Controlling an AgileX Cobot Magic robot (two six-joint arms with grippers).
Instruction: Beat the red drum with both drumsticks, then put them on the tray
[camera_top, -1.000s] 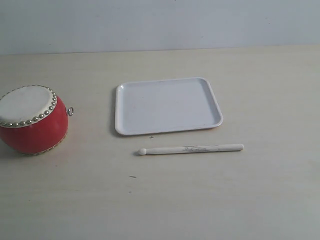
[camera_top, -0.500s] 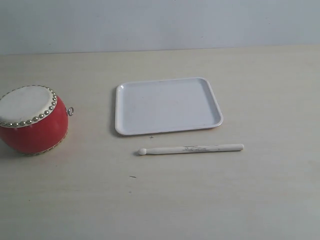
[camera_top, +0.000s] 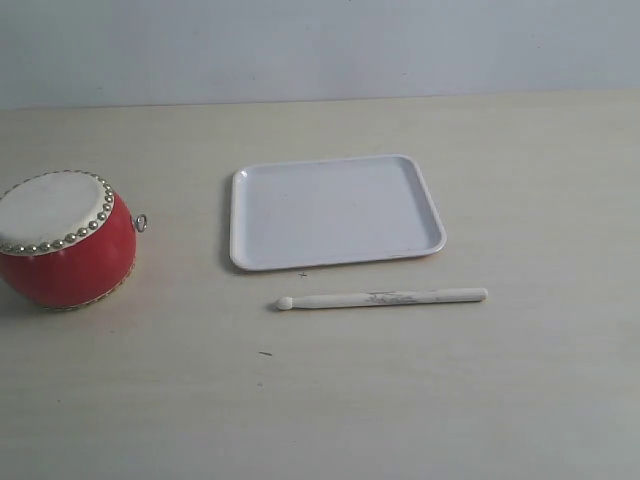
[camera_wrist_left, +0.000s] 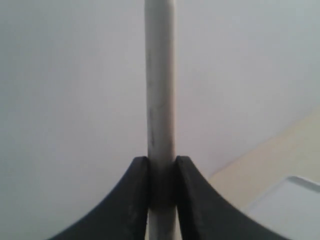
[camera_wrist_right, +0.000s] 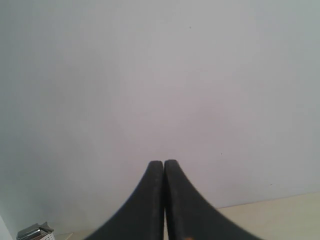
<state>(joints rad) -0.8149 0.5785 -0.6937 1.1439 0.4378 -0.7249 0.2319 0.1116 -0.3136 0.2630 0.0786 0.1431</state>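
Observation:
The red drum (camera_top: 65, 240) with its cream studded skin stands at the table's left edge. The white tray (camera_top: 335, 210) lies bare in the middle. One pale drumstick (camera_top: 382, 297) lies flat just in front of the tray, its rounded tip pointing left. Neither arm shows in the exterior view. In the left wrist view my left gripper (camera_wrist_left: 161, 162) is shut on the other drumstick (camera_wrist_left: 160, 90), which rises straight out between the black fingers against the wall. A corner of the tray (camera_wrist_left: 287, 207) shows below. My right gripper (camera_wrist_right: 163, 164) is shut with nothing in it, facing the wall.
The pale wooden table (camera_top: 500, 400) runs back to a plain grey-white wall (camera_top: 320, 45). A small metal object (camera_wrist_right: 34, 232) sits at the lower corner of the right wrist view.

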